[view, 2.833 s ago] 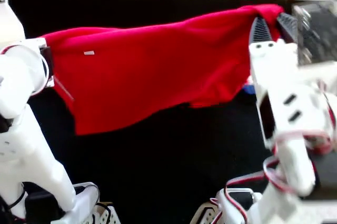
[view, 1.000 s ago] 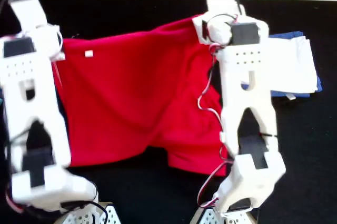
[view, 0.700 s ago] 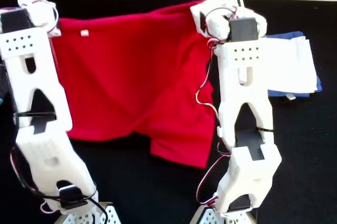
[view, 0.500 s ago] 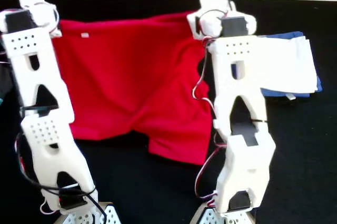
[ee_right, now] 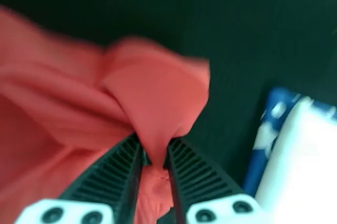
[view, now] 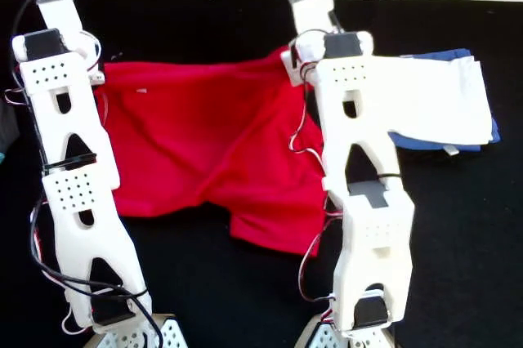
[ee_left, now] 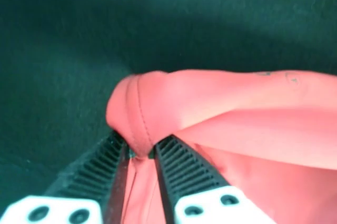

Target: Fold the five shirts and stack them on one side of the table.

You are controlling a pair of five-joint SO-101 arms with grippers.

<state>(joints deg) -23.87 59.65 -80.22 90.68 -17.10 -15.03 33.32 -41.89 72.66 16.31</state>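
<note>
The red shirt (view: 204,152) lies spread on the black table (view: 458,242) between the two arms. Its far edge is held at both corners, and the near part rests flat on the cloth of the table with one flap toward the arm bases. The left gripper (ee_left: 139,153) is closed tight on a small piece of the stitched hem. The right gripper (ee_right: 154,163) is closed on a thin pinch of red cloth at the other far corner. The pile of folded shirts (view: 445,103), a white one on a blue one, sits at the right side of the table, just beside the right arm (view: 359,185).

Several things could go wrong from here. The left grip takes very little cloth, so a strong pull sideways may draw the hem out of the jaws. The far edge sags between the two corners, which can leave wrinkles. The right arm is close to the pile and may push it, and its hanging wires (view: 306,131) may catch the shirt.
</note>
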